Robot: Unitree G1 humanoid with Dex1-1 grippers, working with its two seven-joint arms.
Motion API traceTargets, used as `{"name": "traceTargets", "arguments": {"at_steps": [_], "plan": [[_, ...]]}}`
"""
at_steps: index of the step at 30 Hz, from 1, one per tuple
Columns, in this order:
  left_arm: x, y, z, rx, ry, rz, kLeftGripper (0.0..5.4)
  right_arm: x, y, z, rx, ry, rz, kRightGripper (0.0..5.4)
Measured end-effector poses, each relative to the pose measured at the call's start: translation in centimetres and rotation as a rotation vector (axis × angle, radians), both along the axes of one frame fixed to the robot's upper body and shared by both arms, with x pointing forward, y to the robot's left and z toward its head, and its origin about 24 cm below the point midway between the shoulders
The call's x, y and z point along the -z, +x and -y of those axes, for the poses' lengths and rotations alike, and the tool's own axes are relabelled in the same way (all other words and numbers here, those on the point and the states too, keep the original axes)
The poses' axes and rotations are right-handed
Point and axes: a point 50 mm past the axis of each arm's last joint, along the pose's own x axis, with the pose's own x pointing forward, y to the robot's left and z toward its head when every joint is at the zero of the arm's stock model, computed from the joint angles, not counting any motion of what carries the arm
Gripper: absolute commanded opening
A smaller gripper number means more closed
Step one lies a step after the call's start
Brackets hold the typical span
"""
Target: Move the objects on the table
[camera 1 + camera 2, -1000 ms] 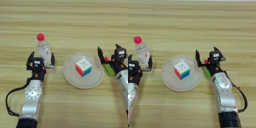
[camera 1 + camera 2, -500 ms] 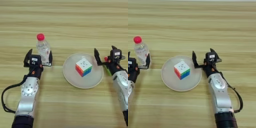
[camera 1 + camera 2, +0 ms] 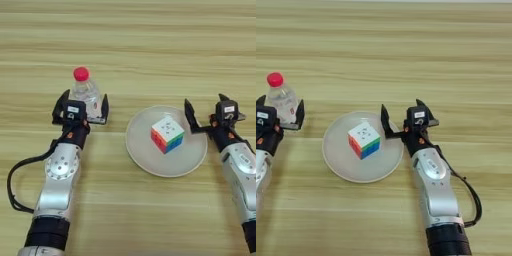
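The left gripper [image 3: 81, 109] stands open around the small clear plastic bottle [image 3: 85, 92], one black finger on each side of its body, with no squeeze to be seen. The bottle stands upright on the table [image 3: 130, 45], left of centre, its red cap [image 3: 81, 74] on top. It looks light and thin-walled, so it would likely dent under a hard pinch and tip easily. The best hold is probably low on the body, below the shoulder.

Right of it sits a pale plate [image 3: 145, 160] holding the puzzle cube [image 3: 167, 134], white face up, near the plate's middle. The cube should be rigid and light with flat faces; two opposite sides would give a sure hold, though smooth plastic may slip.

The right gripper [image 3: 404, 120] is spread open at the plate's right rim, holding nothing; one finger reaches over the rim toward the cube. No marker pen shows now.

The left eye view shows the left arm down to the bottom edge, with its cable. The right eye view cuts that arm at the edge but shows the right arm down to the bottom edge.
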Motion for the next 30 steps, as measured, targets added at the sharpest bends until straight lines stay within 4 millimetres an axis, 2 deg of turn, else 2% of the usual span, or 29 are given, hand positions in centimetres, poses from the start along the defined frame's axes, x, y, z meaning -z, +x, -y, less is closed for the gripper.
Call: {"name": "traceTargets", "arguments": {"at_steps": [8,30], "plan": [[-0.7,1.0,0.6,0.013,-0.024,0.020,5.40,0.0,0.0,0.0,-0.002,0.000,-0.001,5.38],[-0.2,1.5,0.1,-0.027,-0.039,-0.003,5.40,0.2,0.0,0.0,-0.004,0.000,-0.010,5.38]]}}
